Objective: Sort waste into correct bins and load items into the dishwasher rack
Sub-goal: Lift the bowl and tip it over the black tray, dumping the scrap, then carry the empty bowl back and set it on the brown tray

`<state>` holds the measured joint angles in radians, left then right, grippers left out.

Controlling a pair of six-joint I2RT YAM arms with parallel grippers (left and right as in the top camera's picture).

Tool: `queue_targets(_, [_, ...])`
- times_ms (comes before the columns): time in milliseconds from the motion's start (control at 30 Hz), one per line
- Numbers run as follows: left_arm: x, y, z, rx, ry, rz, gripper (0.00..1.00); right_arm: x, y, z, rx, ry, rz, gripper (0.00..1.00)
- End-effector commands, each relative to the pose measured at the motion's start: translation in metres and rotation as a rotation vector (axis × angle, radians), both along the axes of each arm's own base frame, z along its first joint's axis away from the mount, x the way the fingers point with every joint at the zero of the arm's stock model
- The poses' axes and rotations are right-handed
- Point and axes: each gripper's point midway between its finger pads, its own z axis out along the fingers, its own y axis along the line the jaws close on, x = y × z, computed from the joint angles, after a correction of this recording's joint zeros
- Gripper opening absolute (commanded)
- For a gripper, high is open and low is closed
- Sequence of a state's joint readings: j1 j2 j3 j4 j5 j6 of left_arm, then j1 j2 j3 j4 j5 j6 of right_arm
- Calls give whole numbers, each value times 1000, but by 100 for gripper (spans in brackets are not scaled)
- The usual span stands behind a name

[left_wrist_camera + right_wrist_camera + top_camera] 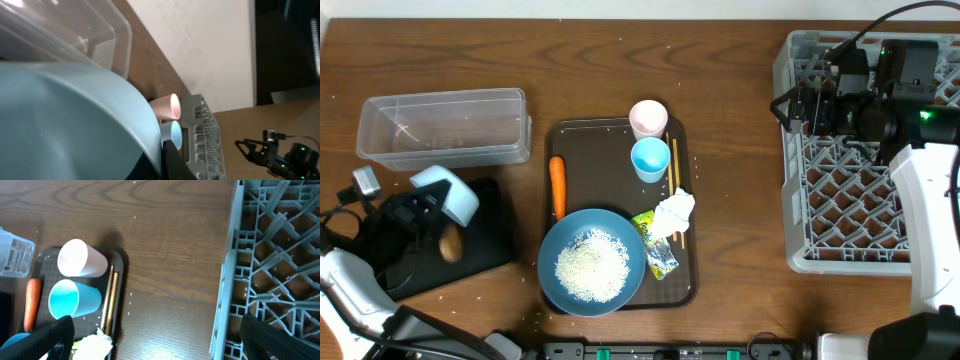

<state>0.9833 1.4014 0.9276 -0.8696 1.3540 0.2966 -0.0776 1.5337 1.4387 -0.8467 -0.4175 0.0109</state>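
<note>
The left claw is clamped shut on the small pale-blue bowl, at the near left over the shallow black rectangular tray. A small brown food lump lies on that tray just near of the bowl. In the left wrist view the bowl's curved wall fills the lower left of the frame and hides the claw except for two dark fingertips.

The right claw gapes wide and empty over the left edge of the large grey plastic rack; only its two dark fingertips show, cut off at the frame's bottom.

The clear rectangular plastic tub runs left to right at the far left. A sticker on its corner carries print too small to read.

On the dark-brown serving tray the short orange carrot and the thin wooden chopsticks both lie near to far, at the left and right sides. The pink cup and light-blue cup stand mouth up at the far end. The large blue plate holds loose white rice. Beside it, the crumpled white paper napkin overlaps the chopsticks and touches the yellow-green printed wrapper, whose lettering is illegible.
</note>
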Motion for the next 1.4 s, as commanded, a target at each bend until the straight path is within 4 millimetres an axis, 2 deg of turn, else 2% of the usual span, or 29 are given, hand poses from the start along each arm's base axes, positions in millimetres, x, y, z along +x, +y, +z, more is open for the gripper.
queue_targets(0, [-2, 1, -4, 51, 1, -3, 6, 1, 3, 6, -3, -14, 11, 98])
queue_targets(300, [4, 0, 1, 95, -29, -27, 6, 2, 3, 6, -3, -14, 11, 99])
queue_targets(467, [17, -15, 15, 163, -63, -102, 6, 1, 3, 6, -2, -13, 11, 98])
queue_targets(567, [28, -25, 15, 222, 1, -138, 6, 1, 3, 6, -2, -13, 11, 98])
queue_targets(800, [62, -66, 19, 433, 108, -235, 6, 1, 3, 6, -3, -14, 11, 98])
queue_targets(933, [87, -108, 19, 614, 81, -311, 6, 1, 3, 6, -3, -14, 11, 98])
queue_targets(1067, [108, -151, 3, 842, 71, -365, 6, 2, 3, 7, -3, -17, 12, 98])
queue_targets(1167, [117, -187, -18, 986, 84, -416, 6, 2, 3, 7, -3, -18, 11, 98])
queue_targets(1267, [120, -215, -47, 1078, 117, -477, 6, 2, 3, 7, -3, -17, 11, 98])
queue_targets(1367, [120, -229, -79, 1146, 172, -524, 6, 2, 3, 7, -3, -16, 11, 98])
